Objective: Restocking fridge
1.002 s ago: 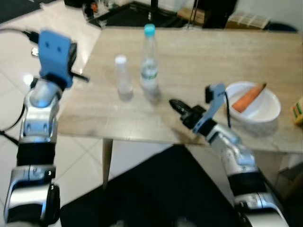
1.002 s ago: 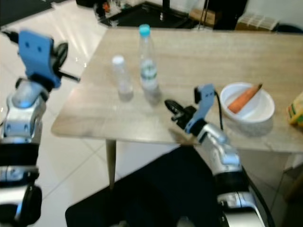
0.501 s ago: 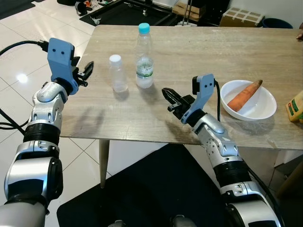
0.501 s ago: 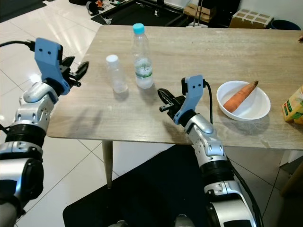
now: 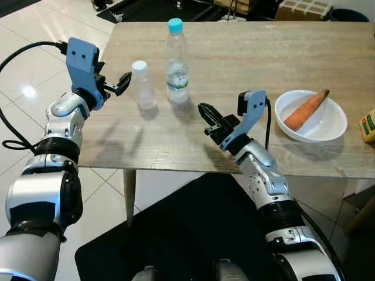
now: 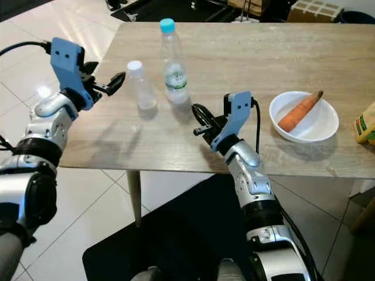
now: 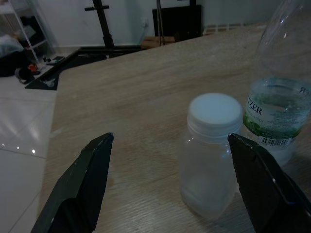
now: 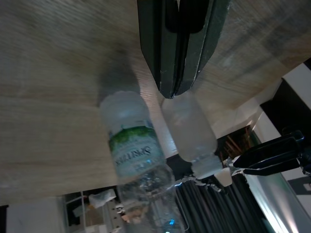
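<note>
While the small bottle [image 5: 142, 85] stands upright, cap up, the left end effector [image 5: 121, 81], fingers apart, hovers just beside it.

This looks like a home dining or living area with some equipment stored in it. A light wood-grain table [image 5: 234, 52] stands on thin legs over glossy white floor tiles [image 5: 23, 76] that reflect a ceiling light at 9 o'clock. Household food and drink sit on the table: a water bottle [image 5: 176, 58], a small white-capped jar [image 5: 142, 85] and a white bowl [image 5: 310, 115] with a carrot [image 5: 306, 111] at 3 o'clock. A dark mat [image 5: 193, 234] lies on the floor at 6 o'clock. At 12 o'clock, past the table, are a black stand base [image 7: 102, 24] and a cardboard box [image 5: 302, 9].
</note>
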`<state>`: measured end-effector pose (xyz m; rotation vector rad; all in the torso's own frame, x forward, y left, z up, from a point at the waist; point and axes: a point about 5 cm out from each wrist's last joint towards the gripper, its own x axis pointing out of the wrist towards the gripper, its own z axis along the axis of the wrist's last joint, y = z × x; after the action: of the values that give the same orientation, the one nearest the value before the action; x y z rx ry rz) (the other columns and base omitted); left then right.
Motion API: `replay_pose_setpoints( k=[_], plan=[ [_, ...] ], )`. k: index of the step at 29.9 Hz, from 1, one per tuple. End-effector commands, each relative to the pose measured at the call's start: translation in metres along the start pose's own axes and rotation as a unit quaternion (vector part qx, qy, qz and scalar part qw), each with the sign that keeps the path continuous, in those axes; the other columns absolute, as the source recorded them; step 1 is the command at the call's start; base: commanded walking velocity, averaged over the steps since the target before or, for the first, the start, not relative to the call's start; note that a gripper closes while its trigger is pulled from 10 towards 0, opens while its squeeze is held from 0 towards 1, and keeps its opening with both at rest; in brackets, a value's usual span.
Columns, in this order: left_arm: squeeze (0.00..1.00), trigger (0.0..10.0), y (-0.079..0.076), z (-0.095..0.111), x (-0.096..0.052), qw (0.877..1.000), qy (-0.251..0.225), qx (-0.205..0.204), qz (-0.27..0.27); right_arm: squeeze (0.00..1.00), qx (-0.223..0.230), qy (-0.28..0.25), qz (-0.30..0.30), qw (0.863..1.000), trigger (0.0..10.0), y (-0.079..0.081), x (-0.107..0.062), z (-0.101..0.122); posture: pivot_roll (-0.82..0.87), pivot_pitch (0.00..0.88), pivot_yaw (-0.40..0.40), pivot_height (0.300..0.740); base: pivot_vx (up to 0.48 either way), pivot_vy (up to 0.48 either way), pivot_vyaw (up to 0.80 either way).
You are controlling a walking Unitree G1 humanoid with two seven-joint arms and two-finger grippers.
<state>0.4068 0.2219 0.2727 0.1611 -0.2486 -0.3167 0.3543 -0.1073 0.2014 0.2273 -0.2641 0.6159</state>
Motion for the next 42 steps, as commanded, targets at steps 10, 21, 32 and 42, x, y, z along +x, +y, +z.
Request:
replay_pose_setpoints(
  k=[10, 21, 32, 42],
  plan=[
    [0.00, 10.0, -0.013, -0.001, 0.010, 1.000, 0.019, -0.012, -0.021, 0.00, -0.006, -0.024, -0.033, 0.999, 10.0, 0.000, -0.009, 0.002, -0.19, 0.302, 0.106, 0.725, 0.000, 0.000, 0.00],
    [0.00, 10.0, -0.024, 0.009, 0.019, 0.998, 0.011, -0.017, -0.055, 0.00, -0.015, -0.047, -0.051, 0.998, 10.0, -0.003, -0.011, 0.010, -0.21, 0.308, 0.142, 0.725, 0.000, 0.000, 0.00],
    [0.00, 10.0, -0.021, 0.020, 0.023, 0.999, 0.014, 0.008, -0.040, 0.00, -0.015, -0.051, -0.059, 0.997, 10.0, -0.004, -0.019, 0.010, -0.22, 0.322, 0.153, 0.725, 0.000, 0.000, 0.00],
    [0.00, 10.0, -0.016, 0.022, 0.023, 0.999, 0.014, 0.012, -0.027, 0.00, -0.013, -0.051, -0.058, 0.997, 10.0, -0.002, -0.018, 0.009, -0.22, 0.324, 0.149, 0.725, 0.000, 0.000, 0.00]
  ],
)
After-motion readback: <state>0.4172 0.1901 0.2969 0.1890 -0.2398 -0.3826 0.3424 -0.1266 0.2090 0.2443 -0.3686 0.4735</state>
